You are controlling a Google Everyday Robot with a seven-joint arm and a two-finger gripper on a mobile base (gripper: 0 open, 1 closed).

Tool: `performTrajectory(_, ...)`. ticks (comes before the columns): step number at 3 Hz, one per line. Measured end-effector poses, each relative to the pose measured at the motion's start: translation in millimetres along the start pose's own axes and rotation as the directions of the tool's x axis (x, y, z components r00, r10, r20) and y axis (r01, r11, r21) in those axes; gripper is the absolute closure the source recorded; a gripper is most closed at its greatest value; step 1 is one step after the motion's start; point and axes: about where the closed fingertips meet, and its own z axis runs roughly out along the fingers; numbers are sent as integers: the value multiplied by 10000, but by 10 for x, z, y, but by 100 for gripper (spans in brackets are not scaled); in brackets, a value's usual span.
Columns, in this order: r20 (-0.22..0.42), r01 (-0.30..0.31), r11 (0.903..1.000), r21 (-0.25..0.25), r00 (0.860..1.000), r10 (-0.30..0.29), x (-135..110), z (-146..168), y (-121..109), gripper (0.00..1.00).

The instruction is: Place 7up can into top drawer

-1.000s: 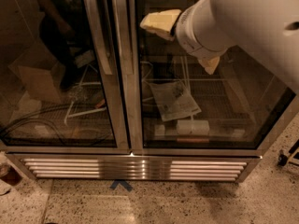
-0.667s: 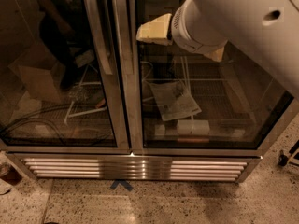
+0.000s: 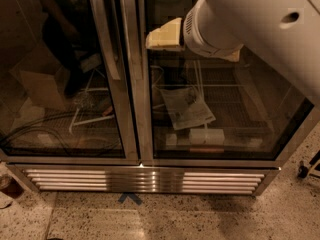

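The 7up can is out of view, and so is the top drawer. My white arm reaches in from the upper right and fills that corner. Its cream-coloured gripper sticks out to the left of the round wrist, in front of the right glass door of a refrigerator. I see nothing held in it from this angle.
A two-door glass-front refrigerator fills the view, with a metal centre post, a vertical door handle and a slatted steel grille at the bottom. Papers lie inside. Speckled floor with a blue tape mark lies below.
My arm has swung left and looms larger in the view. The gripper now sits nearer the centre post. The refrigerator looks the same.
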Motion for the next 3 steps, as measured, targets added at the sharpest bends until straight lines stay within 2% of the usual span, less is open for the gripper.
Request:
performTrajectory(1,343,1788,9836,251,9831,-1796,35,9,36,0)
performTrajectory(2,419,3956,9150,788,9158,-3995,74,37,17,0)
performTrajectory(3,-158,6498,7393,1765,7529,-6580,93,102,-149,0)
